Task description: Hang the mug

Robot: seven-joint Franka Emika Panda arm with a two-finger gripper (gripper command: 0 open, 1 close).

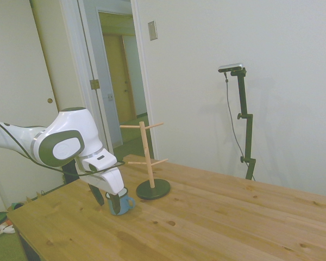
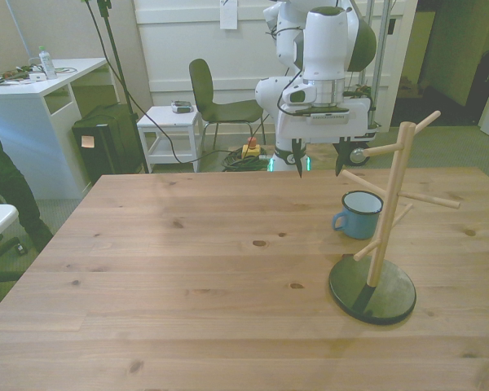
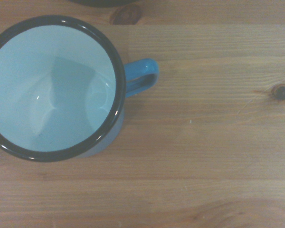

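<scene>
The blue mug [image 2: 360, 214] stands upright on the wooden table [image 2: 187, 277], its loop handle turned toward the front view's left. Its rim looks dark. The wrist view looks straight down into the mug [image 3: 52, 90], pale blue inside, with the handle [image 3: 141, 77] sticking out sideways. My gripper [image 2: 319, 165] hangs open just above and behind the mug, nothing between its fingers. From the side, the gripper [image 1: 107, 204] is low over the table, one finger overlapping the mug [image 1: 121, 204]. A wooden mug tree [image 2: 389, 204] with bare pegs stands beside the mug on a dark round base [image 1: 152, 189].
A person in dark clothing [image 2: 0, 187] stands at the front view's left edge. Behind the table are a dark chair [image 2: 216, 102], a small white stand [image 2: 173, 130] and a white desk [image 2: 33, 98]. The tree's pegs [image 2: 428, 198] stop short of the mug.
</scene>
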